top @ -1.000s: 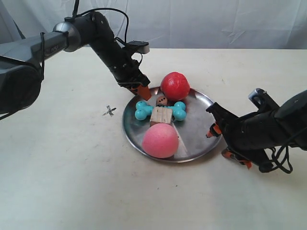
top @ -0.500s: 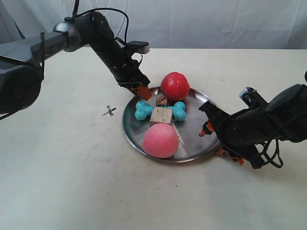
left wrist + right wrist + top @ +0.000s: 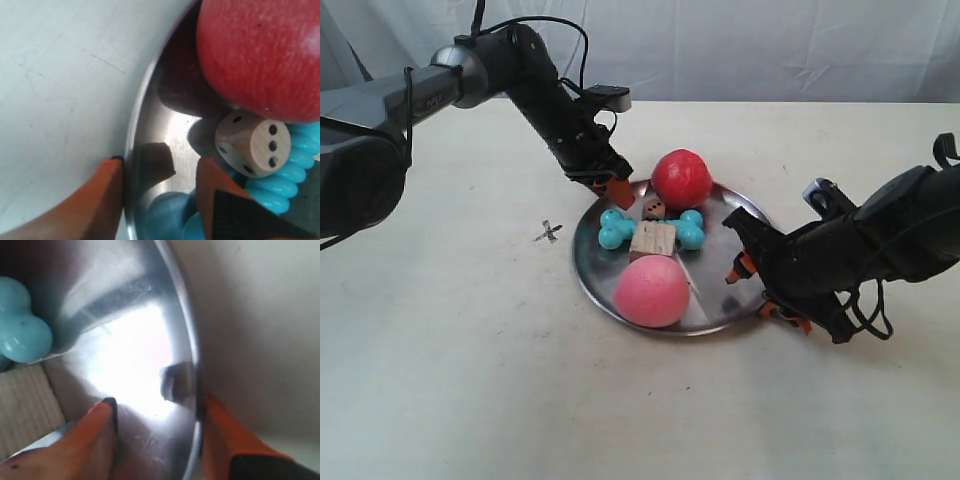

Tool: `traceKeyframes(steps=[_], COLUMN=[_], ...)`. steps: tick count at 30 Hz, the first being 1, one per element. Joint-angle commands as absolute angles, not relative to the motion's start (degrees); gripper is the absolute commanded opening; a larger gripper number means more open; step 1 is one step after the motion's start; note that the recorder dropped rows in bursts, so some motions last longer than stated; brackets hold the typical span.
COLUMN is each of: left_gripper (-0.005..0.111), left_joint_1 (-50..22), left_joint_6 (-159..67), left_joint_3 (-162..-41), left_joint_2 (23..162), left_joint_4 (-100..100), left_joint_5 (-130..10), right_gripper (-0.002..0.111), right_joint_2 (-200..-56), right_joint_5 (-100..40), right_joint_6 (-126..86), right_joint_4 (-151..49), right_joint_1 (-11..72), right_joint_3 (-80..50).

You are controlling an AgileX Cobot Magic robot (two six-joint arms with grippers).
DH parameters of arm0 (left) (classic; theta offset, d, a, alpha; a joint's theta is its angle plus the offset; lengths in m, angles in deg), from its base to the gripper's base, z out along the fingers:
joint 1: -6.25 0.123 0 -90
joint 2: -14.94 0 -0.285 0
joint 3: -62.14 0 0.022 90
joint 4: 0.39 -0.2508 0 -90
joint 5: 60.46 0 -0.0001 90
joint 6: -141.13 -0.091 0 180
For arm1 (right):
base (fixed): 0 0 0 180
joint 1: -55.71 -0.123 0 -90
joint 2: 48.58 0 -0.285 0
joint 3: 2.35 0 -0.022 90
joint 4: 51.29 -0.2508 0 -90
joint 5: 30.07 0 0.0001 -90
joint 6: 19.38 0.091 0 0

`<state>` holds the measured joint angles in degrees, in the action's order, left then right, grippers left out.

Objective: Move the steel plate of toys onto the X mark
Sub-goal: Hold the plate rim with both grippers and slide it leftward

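Left wrist view: left pincer (image 3: 160,197) spread astride steel plate (image 3: 150,127) rim, unclamped; right pincer (image 3: 157,417) likewise. Plate judged stiff, slick; opposite rims best gripped, kept level.

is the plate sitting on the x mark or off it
Off it. The steel plate lies on the table, and the X mark shows uncovered beside the plate's rim, apart from it.

A cream tabletop (image 3: 470,380) with faint scuffs; wrinkled white cloth backdrop (image 3: 770,45) behind it
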<state>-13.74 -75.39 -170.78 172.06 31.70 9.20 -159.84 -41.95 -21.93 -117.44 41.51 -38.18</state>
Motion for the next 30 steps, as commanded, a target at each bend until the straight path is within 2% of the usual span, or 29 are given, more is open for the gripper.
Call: traceKeyframes(steps=[1, 4, 7, 9, 30], left_gripper=[0.044, 0.034, 0.012, 0.0, 0.0], left_joint_1=[-13.9, -14.0, -14.2, -14.4, -17.5], left_joint_6=[-74.5, -73.3, -72.5, -71.9, -67.1], left_joint_3=[-171.0, -171.0, -171.0, -171.0, -171.0], left_joint_2=[172.2, 172.2, 172.2, 172.2, 171.2], left_joint_4=[29.5, 28.4, 27.1, 27.1, 20.7], left_joint_5=[9.5, 9.5, 9.5, 9.5, 9.5], right_gripper=[0.034, 0.02, 0.001, -0.001, -0.001], right_joint_2=[-160.1, -160.1, -160.1, -160.1, -162.4], right_joint_5=[-41.7, -41.6, -41.6, -41.5, -44.5], right_joint_6=[-22.7, -22.8, -22.7, -22.7, -22.7], right_joint_4=[-117.1, -117.1, -117.0, -117.0, -114.9], right_joint_1=[41.9, 41.9, 41.9, 41.9, 41.9], right_joint_3=[-36.9, -36.9, -36.9, -36.9, -37.1])
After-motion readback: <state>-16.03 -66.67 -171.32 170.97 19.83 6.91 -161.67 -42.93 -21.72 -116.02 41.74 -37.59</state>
